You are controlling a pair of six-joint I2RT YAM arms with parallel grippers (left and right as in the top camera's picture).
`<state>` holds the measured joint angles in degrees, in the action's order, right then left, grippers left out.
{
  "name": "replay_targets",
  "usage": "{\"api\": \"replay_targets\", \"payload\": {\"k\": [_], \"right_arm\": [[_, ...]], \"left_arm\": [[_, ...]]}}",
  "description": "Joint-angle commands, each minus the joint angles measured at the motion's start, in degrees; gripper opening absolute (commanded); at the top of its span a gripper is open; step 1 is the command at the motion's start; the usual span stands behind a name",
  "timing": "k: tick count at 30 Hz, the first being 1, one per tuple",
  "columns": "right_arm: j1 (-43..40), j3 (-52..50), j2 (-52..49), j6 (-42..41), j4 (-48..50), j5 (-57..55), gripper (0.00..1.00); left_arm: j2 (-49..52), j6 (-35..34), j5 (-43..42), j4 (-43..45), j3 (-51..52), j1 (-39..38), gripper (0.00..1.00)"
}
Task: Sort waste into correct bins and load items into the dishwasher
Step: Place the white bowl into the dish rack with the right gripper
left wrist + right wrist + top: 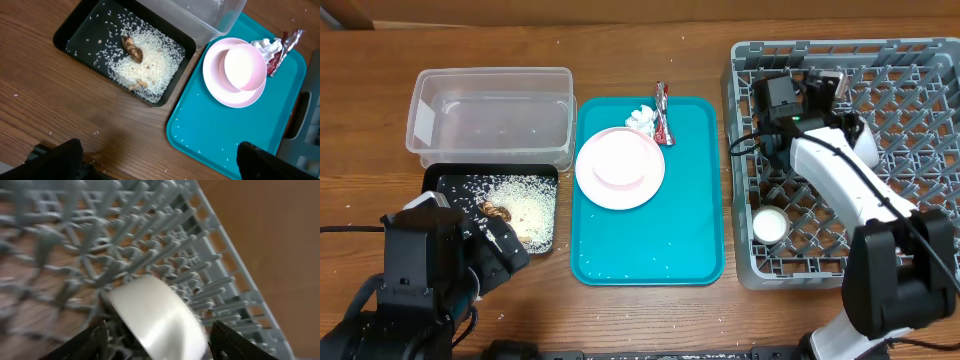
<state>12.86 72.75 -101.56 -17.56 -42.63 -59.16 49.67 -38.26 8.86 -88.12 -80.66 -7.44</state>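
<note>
The right gripper (160, 335) stands wide over the dish rack (920, 70), its fingers either side of a white bowl (155, 315) with a gap showing on each side, so it holds nothing. The bowl lies tilted on the tines in the lower middle of the right wrist view, and from here I judge it could roll or slip between the tines if a finger clips its rim, since nothing seems to wedge it. The left gripper (160, 165) is also wide and empty, hanging above the worktop (620, 30) at the lower left of the overhead frame. The pink plate (620, 168) and the pink bowl (245, 66) on it wait on the teal tray (650, 240). Lifting the plate alone could tip that bowl off, and the loose rice grains on the tray may scatter. Only the right wrist view shows the white bowl clearly; overhead, the arm largely hides it. Overhead alone shows a white cup (770, 225) at the rack's lower left. The left wrist view best shows the brown scrap (132, 48) among rice in the black tray (85, 30).
</note>
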Motion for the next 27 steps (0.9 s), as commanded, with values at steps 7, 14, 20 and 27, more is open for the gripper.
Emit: {"api": "replay_targets", "payload": {"k": [7, 14, 20, 27], "right_arm": [[1.66, 2.38, 13.57, -0.39, -4.68, 34.82, 0.68], [1.66, 2.36, 14.29, -0.37, -6.93, 65.07, 0.67], [3.21, 2.34, 14.29, 1.55, -6.84, 78.66, 0.66], [12.22, 2.21, 11.91, 0.81, -2.27, 77.09, 0.56]], "left_arm": [[0.09, -0.33, 0.70, 0.07, -0.81, 0.35, 1.00], [0.09, -0.33, 0.70, 0.07, -0.81, 0.35, 1.00], [0.09, -0.81, -2.19, 0.33, -0.81, 0.35, 1.00], [0.09, -0.83, -6.19, 3.37, -0.81, 0.35, 1.00]]}}
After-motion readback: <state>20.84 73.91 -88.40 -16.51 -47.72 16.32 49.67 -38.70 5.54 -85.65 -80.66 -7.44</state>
